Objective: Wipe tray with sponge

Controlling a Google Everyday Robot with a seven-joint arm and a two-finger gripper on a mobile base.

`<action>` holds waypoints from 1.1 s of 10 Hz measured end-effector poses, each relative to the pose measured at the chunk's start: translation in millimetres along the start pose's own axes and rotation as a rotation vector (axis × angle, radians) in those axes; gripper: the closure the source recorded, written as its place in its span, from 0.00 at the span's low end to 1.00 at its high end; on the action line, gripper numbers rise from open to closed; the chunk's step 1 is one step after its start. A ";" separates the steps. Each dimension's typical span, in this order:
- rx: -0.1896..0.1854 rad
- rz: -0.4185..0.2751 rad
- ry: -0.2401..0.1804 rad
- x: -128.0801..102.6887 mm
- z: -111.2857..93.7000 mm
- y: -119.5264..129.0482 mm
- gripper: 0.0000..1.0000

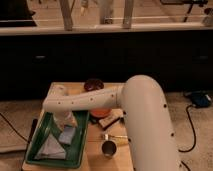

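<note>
1. The sponge (67, 135) is a small, flat blue-grey pad lying mid-tray.
2. The tray (33, 150) is dark green and shallow with a raised rim, and sits on the table's (72, 89) left side.
3. The gripper (66, 122) points down into the tray's far half, at the sponge's far edge; its grip cannot be told.
4. A pale folded cloth (50, 147) fills the near-left part, beside the sponge.
5. Bare tray floor shows along the right rim; a cup (108, 148) stands just outside it.
</note>
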 end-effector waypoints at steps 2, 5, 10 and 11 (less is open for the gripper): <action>-0.001 0.025 0.014 18.8 -4.7 8.3 0.95; -0.002 0.007 0.019 41.6 -8.8 2.2 0.95; -0.001 -0.023 0.019 48.6 -9.7 -8.5 0.95; -0.001 -0.025 0.018 48.1 -9.4 -9.8 0.95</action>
